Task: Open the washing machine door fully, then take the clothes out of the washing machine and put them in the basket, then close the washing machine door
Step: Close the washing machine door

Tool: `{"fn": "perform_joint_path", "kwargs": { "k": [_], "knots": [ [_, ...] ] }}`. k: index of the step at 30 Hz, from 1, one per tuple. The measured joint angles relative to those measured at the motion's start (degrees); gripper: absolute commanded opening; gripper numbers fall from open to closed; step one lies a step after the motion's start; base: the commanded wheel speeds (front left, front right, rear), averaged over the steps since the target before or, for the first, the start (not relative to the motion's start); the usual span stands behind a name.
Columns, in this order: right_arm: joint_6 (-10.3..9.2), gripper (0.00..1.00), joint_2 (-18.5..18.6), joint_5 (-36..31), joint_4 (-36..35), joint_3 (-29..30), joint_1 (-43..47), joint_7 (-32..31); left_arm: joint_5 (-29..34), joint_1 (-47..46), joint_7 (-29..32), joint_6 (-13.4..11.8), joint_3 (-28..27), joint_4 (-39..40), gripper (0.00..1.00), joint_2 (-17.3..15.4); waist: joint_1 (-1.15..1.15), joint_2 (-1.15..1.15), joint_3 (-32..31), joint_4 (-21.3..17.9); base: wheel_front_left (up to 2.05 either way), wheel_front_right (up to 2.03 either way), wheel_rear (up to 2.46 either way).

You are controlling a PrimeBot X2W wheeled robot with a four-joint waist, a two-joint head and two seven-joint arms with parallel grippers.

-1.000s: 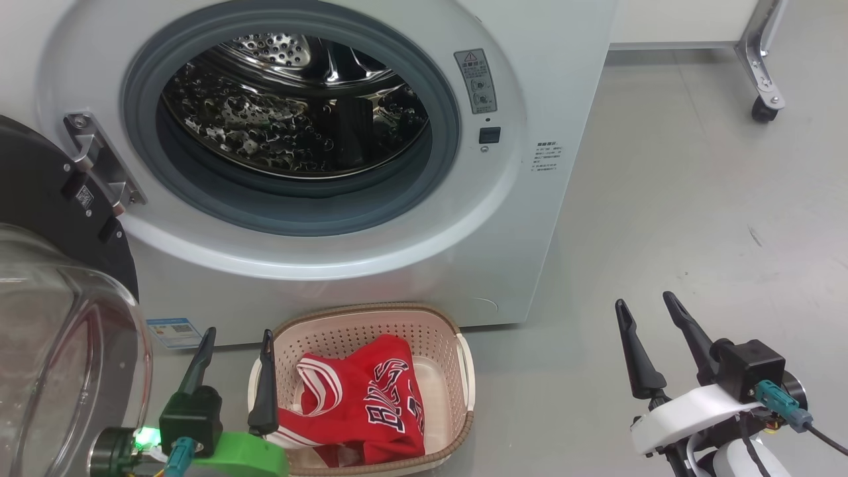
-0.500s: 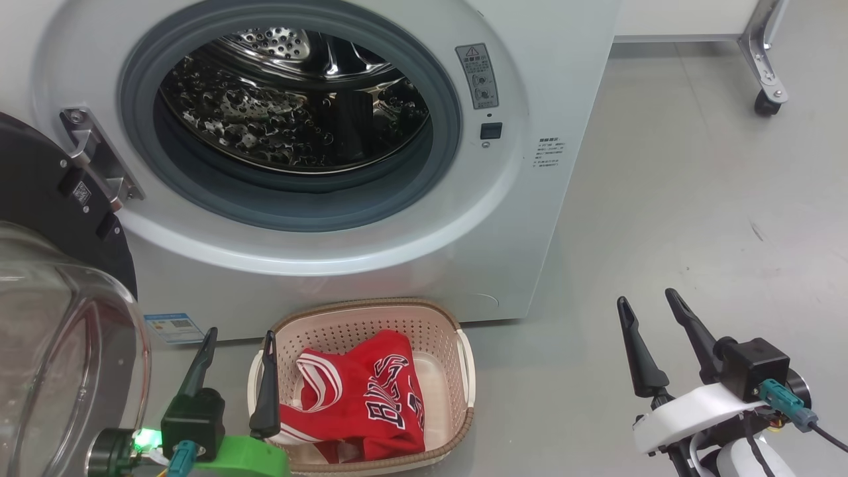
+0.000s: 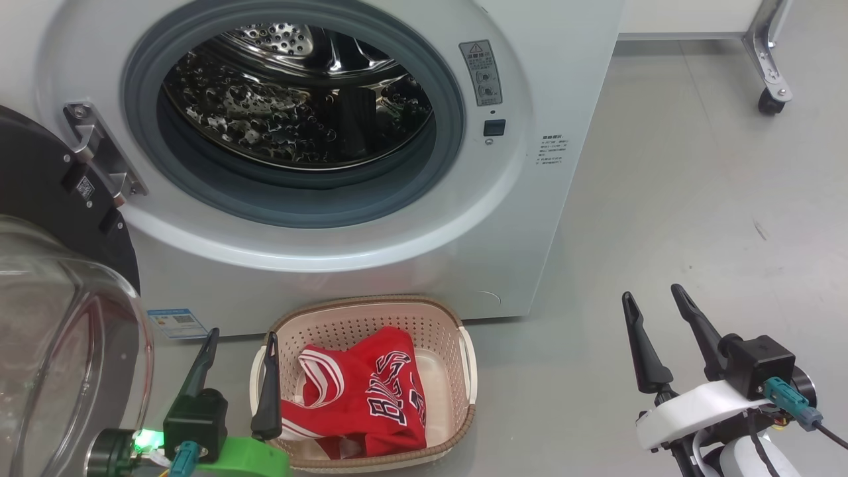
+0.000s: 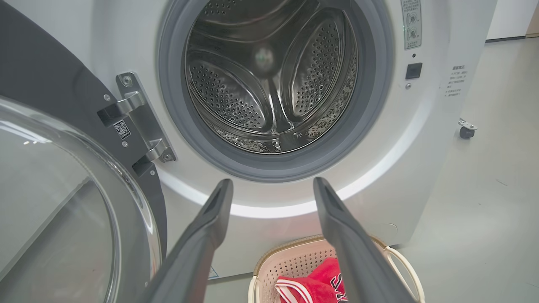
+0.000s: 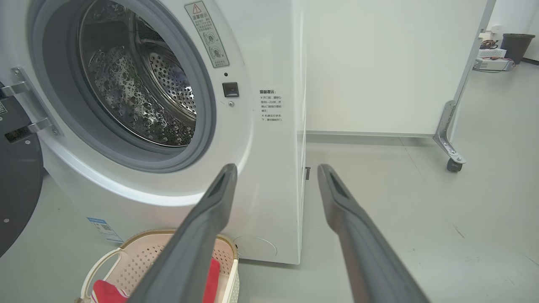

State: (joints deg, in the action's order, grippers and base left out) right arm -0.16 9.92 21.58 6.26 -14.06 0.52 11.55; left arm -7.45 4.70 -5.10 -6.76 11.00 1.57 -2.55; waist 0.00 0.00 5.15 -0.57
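Pincers gape wide, empty: left pincer [image 3: 242, 334], right pincer [image 3: 650, 292].

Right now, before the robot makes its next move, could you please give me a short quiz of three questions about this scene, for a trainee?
1. True or false: the washing machine door is shut.
2. What do the fingers of the left gripper and the right gripper hold?
3. Where do the red clothes lie? A. between the left gripper's fingers; B. in the basket; C. over the washing machine door.
Key: 1. False, it stands open. 2. Nothing; both are open. 3. B.
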Motion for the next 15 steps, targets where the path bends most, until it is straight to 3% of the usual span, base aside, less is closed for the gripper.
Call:
{"fn": "perform_joint_path", "kwargs": {
  "k": [15],
  "knots": [
    [-0.01, 1.00, 0.2, 0.0, -0.4, 0.0, 0.1, -0.6, 0.0, 0.5, 1.4, 0.0, 0.1, 1.3, 1.00, 0.0, 0.00, 0.00, -0.2, 0.2, -0.81, 0.81, 0.00]
  ]
}}
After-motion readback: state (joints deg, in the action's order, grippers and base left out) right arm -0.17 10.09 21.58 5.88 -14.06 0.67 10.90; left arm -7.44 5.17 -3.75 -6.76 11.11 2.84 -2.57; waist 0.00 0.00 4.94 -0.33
